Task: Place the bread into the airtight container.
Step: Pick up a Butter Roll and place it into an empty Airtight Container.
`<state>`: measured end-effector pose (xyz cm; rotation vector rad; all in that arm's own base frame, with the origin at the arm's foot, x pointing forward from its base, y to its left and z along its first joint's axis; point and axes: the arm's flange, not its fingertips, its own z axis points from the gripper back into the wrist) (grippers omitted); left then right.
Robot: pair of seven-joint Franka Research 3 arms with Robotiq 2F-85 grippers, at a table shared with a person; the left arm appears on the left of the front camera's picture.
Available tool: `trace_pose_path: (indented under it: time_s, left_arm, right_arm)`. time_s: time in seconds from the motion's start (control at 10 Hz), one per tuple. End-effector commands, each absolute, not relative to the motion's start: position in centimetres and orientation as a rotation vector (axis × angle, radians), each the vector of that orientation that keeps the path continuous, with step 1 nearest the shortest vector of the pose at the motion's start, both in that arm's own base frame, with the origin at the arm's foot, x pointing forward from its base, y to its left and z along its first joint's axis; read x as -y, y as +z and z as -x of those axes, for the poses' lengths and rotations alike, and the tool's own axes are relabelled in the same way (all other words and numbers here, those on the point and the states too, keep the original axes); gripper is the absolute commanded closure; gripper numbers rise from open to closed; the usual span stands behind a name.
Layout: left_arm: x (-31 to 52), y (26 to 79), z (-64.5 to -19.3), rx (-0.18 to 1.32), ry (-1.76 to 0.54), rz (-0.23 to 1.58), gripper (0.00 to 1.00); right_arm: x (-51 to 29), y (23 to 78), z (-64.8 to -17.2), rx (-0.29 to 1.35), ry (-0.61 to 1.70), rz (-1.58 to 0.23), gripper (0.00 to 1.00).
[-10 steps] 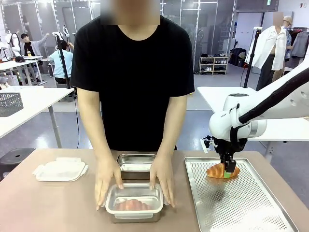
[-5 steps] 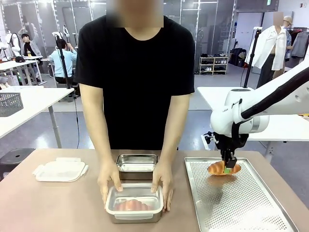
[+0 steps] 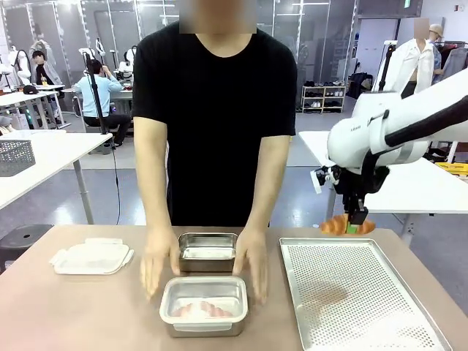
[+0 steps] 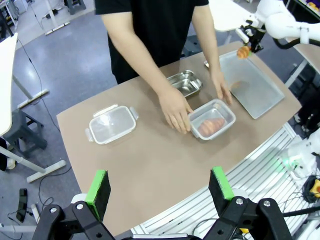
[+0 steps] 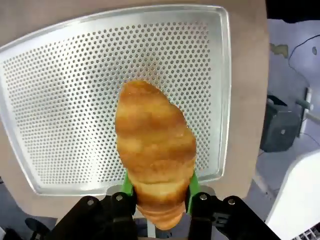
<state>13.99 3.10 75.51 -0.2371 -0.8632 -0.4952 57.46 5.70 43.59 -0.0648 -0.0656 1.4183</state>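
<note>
The right gripper (image 3: 357,223) clamps a golden croissant (image 3: 344,226) above the far edge of the perforated metal tray (image 3: 351,292). Carrying it to the open, empty steel container behind the lidded one remains. The left gripper (image 4: 159,185) gapes, empty.

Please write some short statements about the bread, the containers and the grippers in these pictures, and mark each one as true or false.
1. The right gripper holds a croissant in the air over the perforated tray. True.
2. The lidded container is empty. False: one bread already lies in it.
3. The lid is closed on the empty steel container. False: it lies apart on the table, toward the robot's left.
4. The left gripper is open and holds nothing. True.
5. The person's hands are at either side of the two containers. True.
</note>
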Motion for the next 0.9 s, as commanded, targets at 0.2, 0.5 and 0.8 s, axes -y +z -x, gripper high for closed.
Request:
trace_pose_path:
  time_s: [0.2, 0.5, 0.8]
  left_arm:
    - [-3.0, 75.8, -13.8, 0.868, -0.501, 0.235, 0.00]
    - [-3.0, 75.8, -13.8, 0.868, -0.501, 0.235, 0.00]
    - [-3.0, 75.8, -13.8, 0.868, -0.501, 0.235, 0.00]
  right_arm:
    - [-8.1, 47.2, -53.5, 0.078, 1.322, 0.033, 0.55]
    - [-14.6, 49.9, -51.7, 0.131, 1.294, 0.059, 0.55]
    - [-21.6, 50.6, -51.7, 0.150, 1.293, 0.013, 0.55]
